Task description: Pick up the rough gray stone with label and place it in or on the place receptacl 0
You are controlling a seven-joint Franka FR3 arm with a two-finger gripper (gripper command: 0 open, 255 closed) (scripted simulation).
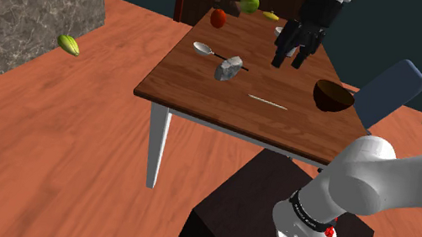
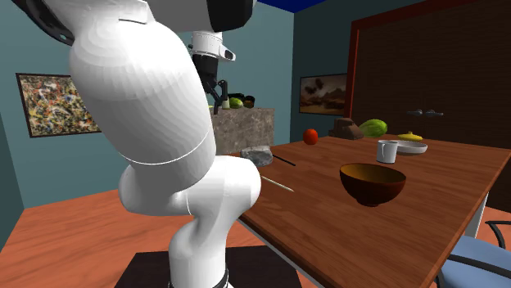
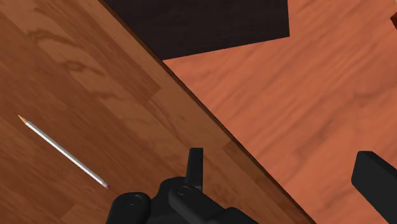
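The rough gray stone (image 1: 227,69) lies on the wooden table (image 1: 205,87), toward the shoulder view's left, and it appears again past the arm as the stone (image 2: 259,155). A dark brown bowl (image 1: 333,97) stands near the table's right edge, and the same bowl (image 2: 373,182) sits in the foreground of the second exterior view. My gripper (image 1: 289,61) hangs open above the table between stone and bowl, well clear of both. In the wrist view the gripper (image 3: 286,181) has its fingers (image 3: 196,167) wide apart with nothing between them, over the table's edge.
A pencil (image 1: 267,103) lies near the front edge, below the gripper. A spoon (image 1: 204,49), red fruit (image 1: 218,19), green fruit (image 1: 250,3), a mug (image 2: 387,150) and a plate (image 2: 412,148) crowd the far side. A blue chair (image 1: 391,90) stands at the right.
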